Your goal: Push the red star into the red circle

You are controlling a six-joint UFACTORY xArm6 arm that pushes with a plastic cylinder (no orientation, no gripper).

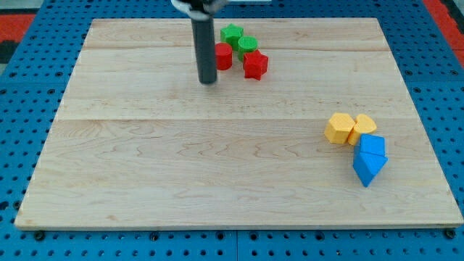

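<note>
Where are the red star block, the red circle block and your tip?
red star block (255, 65), camera view, top face.
red circle block (224, 56), camera view, visible right part.
my tip (208, 81), camera view, rod's very end.

No legible text, label, brand, number or sign appears anywhere in the camera view. The board (232, 181) carries plain wood grain only. The blocks near its top edge and near its right edge have unmarked faces. The rod bears no marking that can be read. The blue perforated surface (29, 145) around the board shows holes only, with no printing.
</note>
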